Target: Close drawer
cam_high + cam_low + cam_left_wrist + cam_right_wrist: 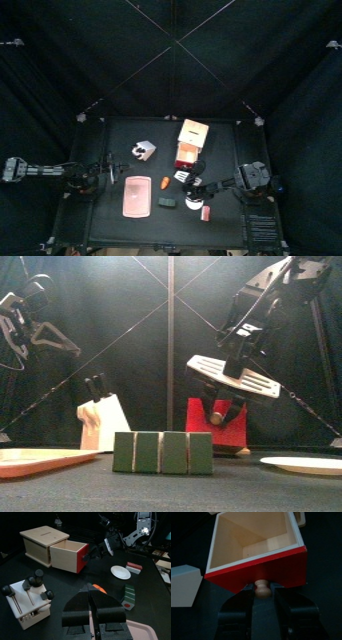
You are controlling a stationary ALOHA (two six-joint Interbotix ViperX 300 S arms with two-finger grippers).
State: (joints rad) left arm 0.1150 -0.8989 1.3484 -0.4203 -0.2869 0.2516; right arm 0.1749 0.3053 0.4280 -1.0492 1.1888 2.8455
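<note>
Currently I am keeping the right gripper [262, 598] at the drawer [256, 559], jaws apart either side of its knob [262, 588], ready to push; the drawer, top-view centre, is hanging open. The left gripper [93, 608], jaws together, is resting at left.

Two black jointed arms, each with a broad two-jawed black pincer [264, 612]

The drawer [256, 559] is a pale wooden tray with a red front panel and a small round wooden knob, pulled well out of its tan box cabinet [44, 543] and empty. On the table it sits just past centre toward one o'clock, its red front facing six o'clock.
</note>
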